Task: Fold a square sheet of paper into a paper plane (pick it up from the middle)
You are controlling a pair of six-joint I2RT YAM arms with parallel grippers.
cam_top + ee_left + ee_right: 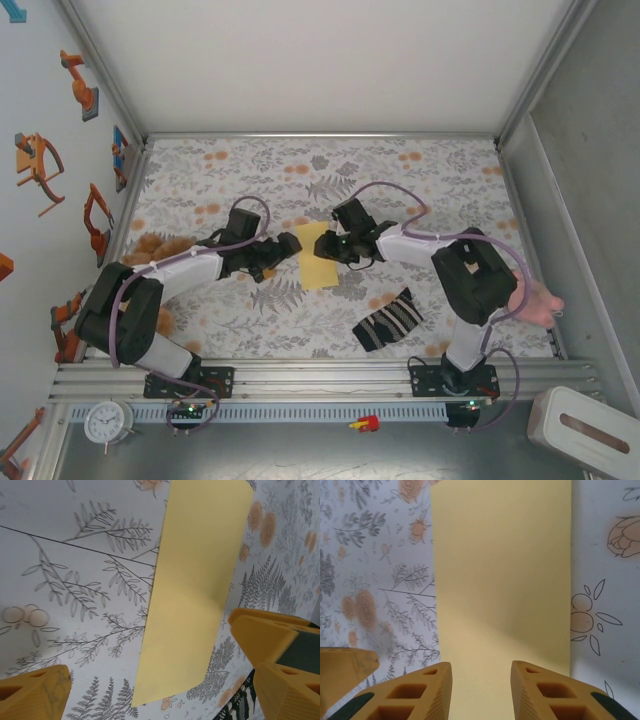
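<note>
Early: square sheet of paper [318, 264] looks folded once on table [450, 180], plane folds remain; left end effector [284, 249] released, right end effector [337, 249] part-open over it

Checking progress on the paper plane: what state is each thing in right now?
square sheet of paper: folded into a narrow rectangle, lying flat.
striped sock: unrolled, lying flat.
left gripper: open, beside the paper.
right gripper: fingers slightly apart over the paper.

sheet of paper [318, 257] | pale yellow, narrow rectangle | lying at middle of table [440, 180]
</note>
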